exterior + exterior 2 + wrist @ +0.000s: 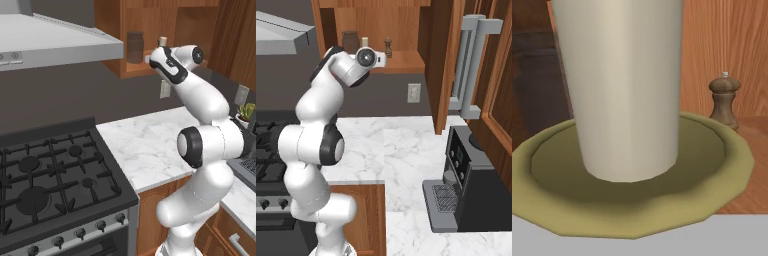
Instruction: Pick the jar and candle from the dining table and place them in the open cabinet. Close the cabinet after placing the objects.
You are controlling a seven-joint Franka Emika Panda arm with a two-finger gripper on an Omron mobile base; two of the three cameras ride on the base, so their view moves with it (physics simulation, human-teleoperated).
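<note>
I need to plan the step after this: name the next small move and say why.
Probably move the candle further in over the cabinet shelf, still held. The jar already stands on that shelf, the hand is up at the opening, and the candle sits close before the hand camera, apparently held.

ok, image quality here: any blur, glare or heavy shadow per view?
Left base view: soft overall, cabinet interior shaded, jar dim. Right base view: sharper, flat even light, no glare. Hand view: candle very close, a soft shadow ring on its holder.
</note>
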